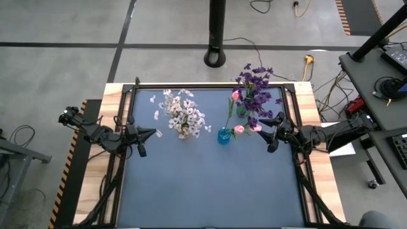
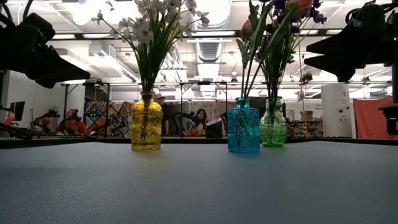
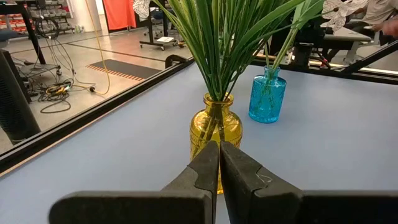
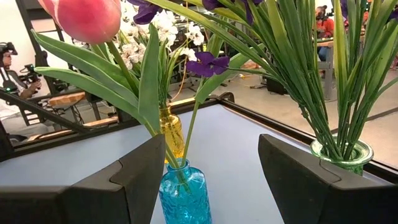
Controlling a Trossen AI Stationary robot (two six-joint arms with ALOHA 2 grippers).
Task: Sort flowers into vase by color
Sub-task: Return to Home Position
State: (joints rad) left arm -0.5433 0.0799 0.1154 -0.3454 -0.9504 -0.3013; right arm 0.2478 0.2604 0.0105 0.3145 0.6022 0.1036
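1. Standing by the tabletop, I judged the sorting done: the white flowers stood in the yellow vase, toward the left arm's side.
2. The pink tulips sat in the blue vase near the middle. One bud rode high on its stem and others drooped low, just beside the right arm.
3. The purple flowers filled the green vase, which stood just beside the blue one and closer to the far edge.
4. I saw no stem lying loose on the tabletop from above, so nothing seemed left to sort (only the arms' withdrawal, to my eye).
5. The left gripper hung just beside the yellow vase with its fingers pressed together and nothing between them. It pointed toward the vase without touching it.
6. The right gripper hovered near the blue vase with its fingers spread wide and holding nothing. The tulip stems and leaves stood in front of the gap, not inside a grasp.
7. As for writing, I could read no brand, label or lettering on the vases, the arms or the tabletop. The vases showed only moulded patterns in the glass.
8. The room behind had signs and screens, but they were too small for me to make out any words.
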